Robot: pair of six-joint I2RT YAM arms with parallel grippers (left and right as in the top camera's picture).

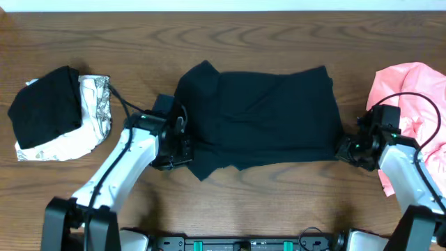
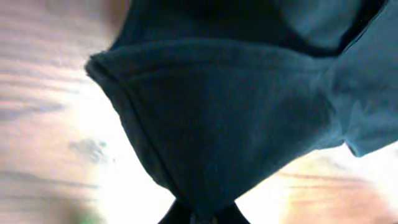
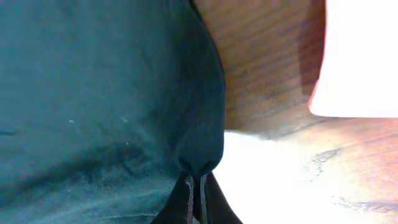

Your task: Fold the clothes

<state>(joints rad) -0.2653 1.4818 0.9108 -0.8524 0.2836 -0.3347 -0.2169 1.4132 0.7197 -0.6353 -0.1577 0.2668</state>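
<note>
A plain black T-shirt (image 1: pixel 261 115) lies partly folded across the middle of the table. My left gripper (image 1: pixel 180 150) is shut on its lower left edge; the left wrist view shows a hemmed fold of the shirt (image 2: pixel 230 118) running into my closed fingers (image 2: pixel 202 218). My right gripper (image 1: pixel 346 148) is shut on the shirt's lower right corner; the right wrist view shows the fabric (image 3: pixel 106 93) pinched between the fingers (image 3: pixel 196 199). Another black garment (image 1: pixel 45 104) lies folded on a white-grey patterned one (image 1: pixel 90 115) at the left. A salmon-pink garment (image 1: pixel 411 104) lies at the right.
The wooden table (image 1: pixel 279 202) shows along the front edge and behind the shirt. The pink garment sits right beside my right arm (image 1: pixel 404 174). The folded stack lies just left of my left arm (image 1: pixel 118 174).
</note>
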